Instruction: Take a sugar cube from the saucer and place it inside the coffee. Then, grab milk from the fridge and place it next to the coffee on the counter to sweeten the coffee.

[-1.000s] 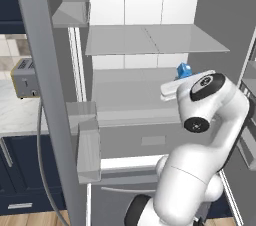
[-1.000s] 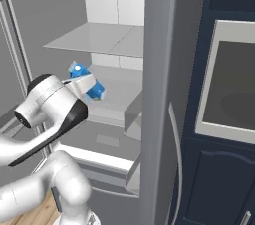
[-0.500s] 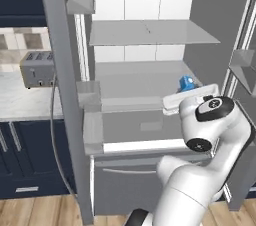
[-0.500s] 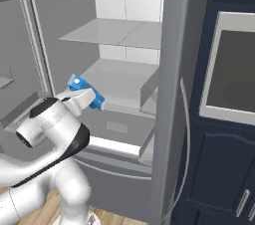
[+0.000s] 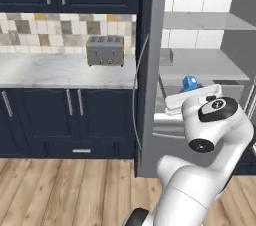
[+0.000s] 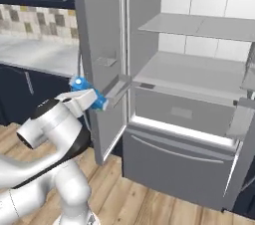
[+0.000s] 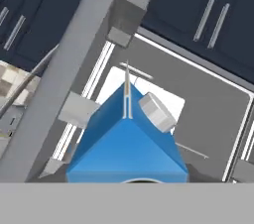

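Left base view shows the white arm holding the milk (image 5: 189, 83) above its wrist, the blue carton peeking over the gripper (image 5: 192, 95) in front of the open fridge (image 5: 210, 70). A second ago this camera looked almost straight into the fridge shelves; now the marble counter (image 5: 65, 70), a grey toaster (image 5: 105, 50) and the navy cabinets (image 5: 70, 115) take up the left half of the picture, which means the base has backed off and turned, not that the furniture has shifted. Right base view, from the other side, has the carton (image 6: 89, 94) held out ahead of the arm, just beside the edge of the open fridge door (image 6: 102, 59) and clear of the shelves, with the counter (image 6: 40, 52) running off behind at the left. Hand view looks down the gripper at the carton's blue gabled top (image 7: 126, 143) and grey cap (image 7: 156, 111), with the door edge, the fridge's upper interior and dark cabinet fronts beyond it. The fingers themselves are hidden under the carton, yet it rides with the hand in every view, so the jaws are evidently clamped on it. Neither the coffee nor the saucer can be made out from here. By the look of things the fetch is done and the carry to the counter is under way; setting the milk down beside the cup is not yet done.
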